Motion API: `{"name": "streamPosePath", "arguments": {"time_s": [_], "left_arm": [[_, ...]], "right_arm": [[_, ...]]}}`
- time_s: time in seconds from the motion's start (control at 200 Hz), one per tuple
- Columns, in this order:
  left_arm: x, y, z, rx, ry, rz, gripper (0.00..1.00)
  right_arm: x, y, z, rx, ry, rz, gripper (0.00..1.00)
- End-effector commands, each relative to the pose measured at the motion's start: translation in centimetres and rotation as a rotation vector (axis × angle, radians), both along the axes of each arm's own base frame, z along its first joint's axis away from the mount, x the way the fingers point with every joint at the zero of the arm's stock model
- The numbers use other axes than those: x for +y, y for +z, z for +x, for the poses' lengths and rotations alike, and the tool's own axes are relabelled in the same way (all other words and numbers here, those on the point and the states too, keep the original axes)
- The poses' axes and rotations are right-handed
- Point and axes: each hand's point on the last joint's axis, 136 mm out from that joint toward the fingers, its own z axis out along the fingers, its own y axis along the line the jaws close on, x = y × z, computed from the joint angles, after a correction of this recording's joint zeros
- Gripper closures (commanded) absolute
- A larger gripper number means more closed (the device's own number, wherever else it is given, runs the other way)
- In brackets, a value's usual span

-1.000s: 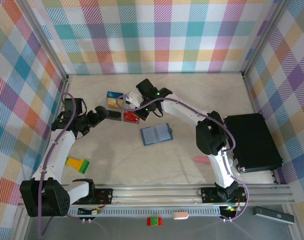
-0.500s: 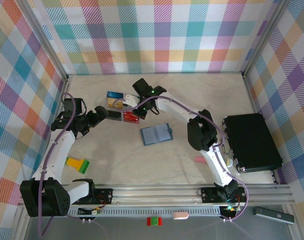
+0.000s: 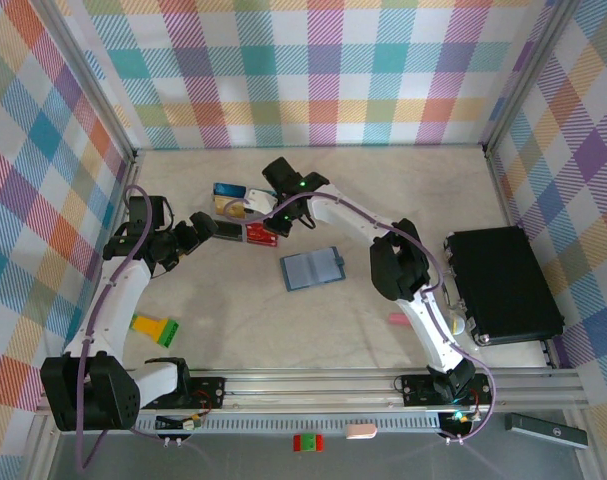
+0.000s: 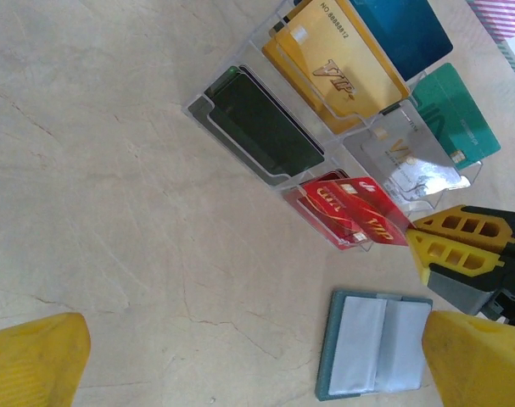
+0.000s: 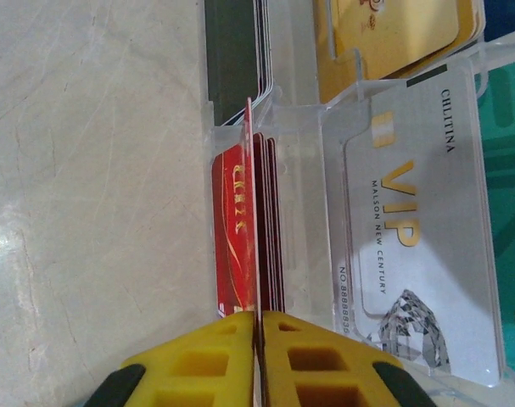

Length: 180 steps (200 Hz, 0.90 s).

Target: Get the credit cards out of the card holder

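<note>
1. Over the last second the right gripper (image 5: 257, 329) has been shifted slightly across the clear plastic sorting tray (image 5: 295, 170), and the right arm's elbow has been swung leftward with it
2. Its yellow fingers are seen pressed together on a thin red plastic card (image 5: 253, 220), which is held on edge just above the stack of red cards (image 5: 232, 237) in one compartment; whether the grip is starting to ease cannot be told
3. The left gripper (image 4: 257, 365) has not been moved. Its jaws are kept wide apart with nothing between them, near the tray
4. The small teal-blue fabric card holder (image 3: 313, 269) has been left where it was, open and flat on the pale marbled table (image 3: 403, 190), apart from both grippers. In the left wrist view its sleeves look pale, and no coloured card can be made out in them
5. The other credit cards (image 4: 342, 72) (gold, black, silver-white and teal) are laid out in the tray, so the emptying is judged all but finished — only the release of the red card seems left
</note>
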Motion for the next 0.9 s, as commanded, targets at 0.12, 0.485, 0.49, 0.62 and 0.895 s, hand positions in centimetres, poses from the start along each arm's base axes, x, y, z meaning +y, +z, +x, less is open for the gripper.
{"name": "streamPosePath", "arguments": {"time_s": [0.12, 0.485, 0.49, 0.62, 0.895], "left_arm": [[0.2, 0.1, 0.1, 0.0, -0.009, -0.01, 0.0], [-0.5, 0.2, 0.1, -0.009, -0.041, -0.035, 0.0], [-0.5, 0.2, 0.1, -0.01, -0.043, -0.034, 0.0], [-0.8, 0.3, 0.2, -0.016, -0.059, -0.045, 0.0], [-0.6, 0.1, 0.6, -0.02, -0.026, -0.055, 0.0]], "right_arm": [[0.4, -0.1, 0.3, 0.002, -0.02, 0.002, 0.82], [0.1, 5.5, -1.2, 0.073, -0.149, 0.136, 0.76], [0.1, 5.6, -1.2, 0.074, -0.153, 0.139, 0.76], [-1.4, 7.3, -1.8, 0.116, -0.319, 0.19, 0.63], [-5.7, 4.2, -6.0, 0.373, -0.678, 0.132, 0.43]]}}
